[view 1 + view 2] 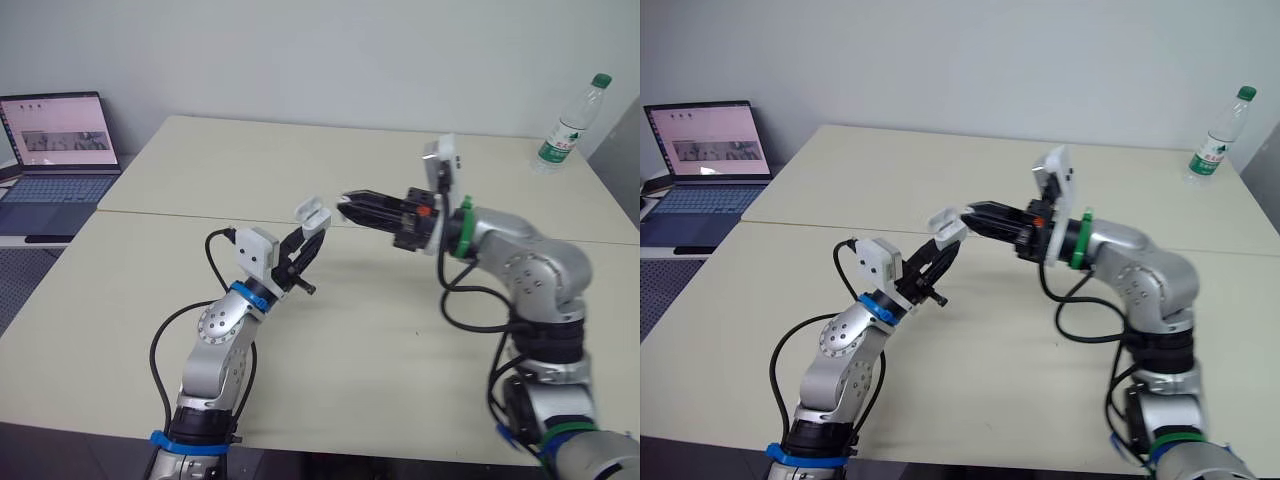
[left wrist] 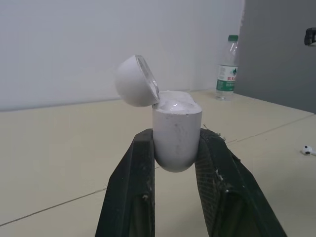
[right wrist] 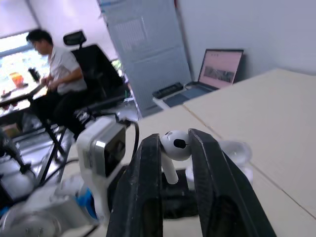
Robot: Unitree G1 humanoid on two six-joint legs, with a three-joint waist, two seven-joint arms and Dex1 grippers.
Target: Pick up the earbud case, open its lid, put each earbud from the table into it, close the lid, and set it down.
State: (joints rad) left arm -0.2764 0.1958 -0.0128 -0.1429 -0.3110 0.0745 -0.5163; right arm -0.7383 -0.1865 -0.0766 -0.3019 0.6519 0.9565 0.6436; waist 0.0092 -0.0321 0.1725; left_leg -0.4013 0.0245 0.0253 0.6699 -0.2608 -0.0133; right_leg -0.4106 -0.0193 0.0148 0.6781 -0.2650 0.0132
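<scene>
I find the left gripper [image 1: 308, 243] clamped on the case [image 2: 176, 136], held above the middle of the table [image 1: 200, 160], with the lid [image 2: 136, 81] swung open. The right gripper [image 1: 347, 202] sits at the case's 3 o'clock, just beside it. It pinches one earbud [image 3: 176, 144] by the head, the stem showing between its fingers. A second earbud [image 2: 308, 149] lies on the table, apart from the case. A bottle [image 1: 572, 122] stands at 2 o'clock and a laptop [image 1: 60, 150] at 10 o'clock.

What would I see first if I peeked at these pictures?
The two arms meet above the table: the left gripper clamps a white earbud case, lid open, in its fingers, and the right gripper pinches an earbud right next to it. A second earbud lies on the table.
</scene>
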